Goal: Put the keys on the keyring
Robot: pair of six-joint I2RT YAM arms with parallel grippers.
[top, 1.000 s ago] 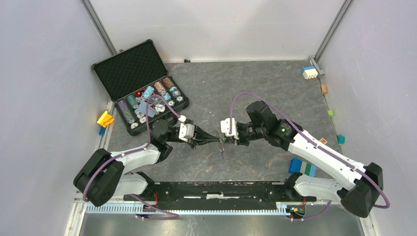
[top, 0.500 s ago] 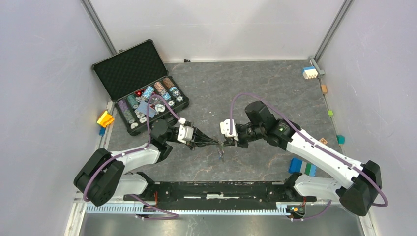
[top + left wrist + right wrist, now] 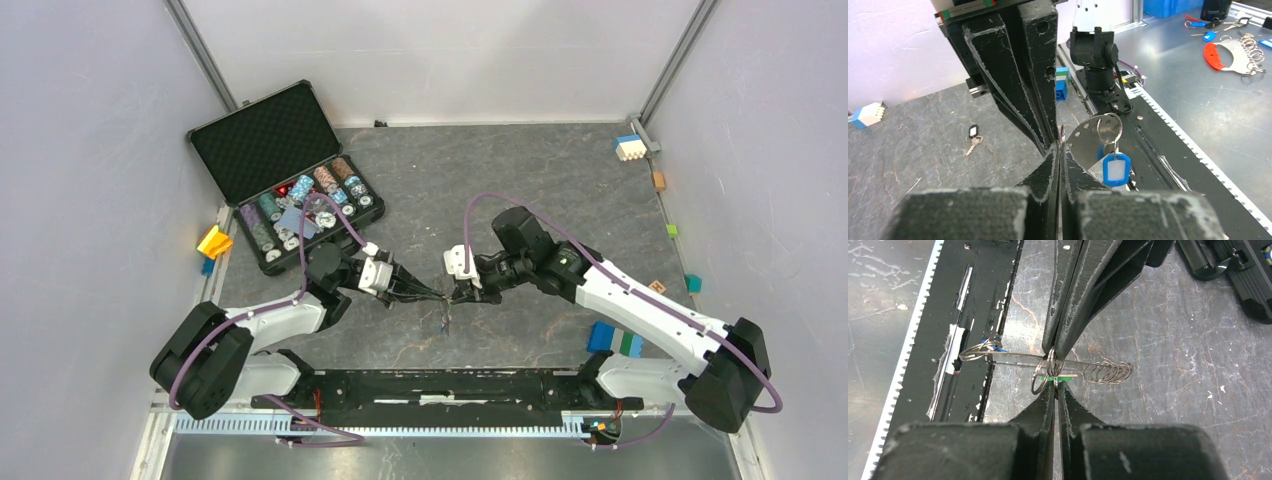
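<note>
Comparing with a second ago: finding the right arm (image 3: 620,300) swung slightly left, with the right gripper (image 3: 455,294) sitting a bit nearer the front edge than before. Seeing the left gripper (image 3: 436,293) barely shifted, tips facing the other pair above the middle of the surface (image 3: 520,180), same as before. Not spotting any change among the loose stuff.

Checking the wrist views: finding the left gripper clamped fully shut on the keyring (image 3: 1013,358), held up off the surface between the two grippers. Finding the right gripper pinched almost shut too, apparently on the green key (image 3: 1060,380) right at the wire, beside a small split ring (image 3: 1040,378). Only getting a sliver of green there, so no calling tag versus ring as the pinched part.

Hard to read from overhead: just a dark tangle at the meeting point of the tips, plus a speck hanging below. Can't find the black key from up there at all. Getting the keyring mostly edge-on in the right wrist view, outline tough to read.

Counting: two keyrings, one held, one on the metal table beyond. Three keys on this side, with more on the metal table: blue key (image 3: 1116,170) dangling from the held keyring, green at the right tips, black key (image 3: 973,132) lying flat on the surface well off to the side. Two grippers. One open case (image 3: 270,140) of chips (image 3: 300,205). Blocks (image 3: 628,148): two by the left edge, six or so down the right.
</note>
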